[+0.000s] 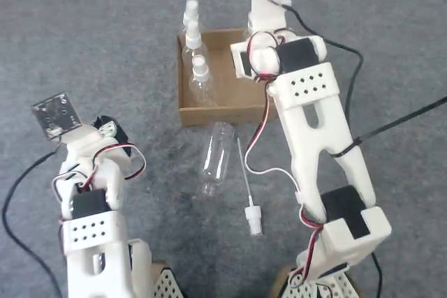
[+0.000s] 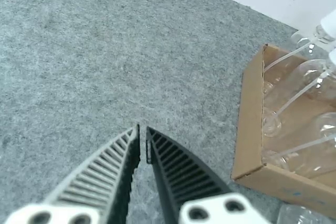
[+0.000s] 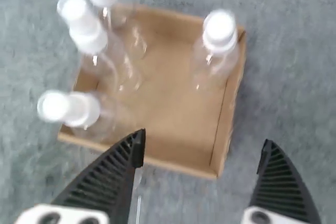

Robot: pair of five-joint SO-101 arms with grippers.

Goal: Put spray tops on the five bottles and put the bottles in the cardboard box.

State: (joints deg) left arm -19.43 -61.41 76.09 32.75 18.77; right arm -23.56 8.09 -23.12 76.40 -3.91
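Our right gripper (image 3: 203,139) hangs spread wide and empty, its jaws straddling the nearest wall of the box (image 3: 226,124). Just beyond and below the fingertips we count four capped bottles (image 3: 218,40) standing inside. One is alone by one side wall and three are grouped along the opposite wall. Each carries a white top, so we judge four of the five bottles finished and stowed. Bare cardboard floor shows between them, which looks like room enough for one more.

Our left gripper (image 2: 142,136) has its fingers pressed together with nothing between them, tips pointed down at the grey mat (image 2: 105,51). From there the box sits ahead and off to one side, well apart from the tips.

Farther from both grippers lies what is left. The fifth bottle (image 1: 215,155) rests on its side on the mat, just outside the box wall that the right gripper straddles, behind that gripper and between the two arms. Its neck has no top. The spray top (image 1: 253,215) lies close beside it with its long tube running alongside the bottle toward the box; we cannot tell whether tube and bottle touch.

As we read it, three steps remain. The tube must be fed into the open neck, the top seated, and the bottle set into the box's free space.
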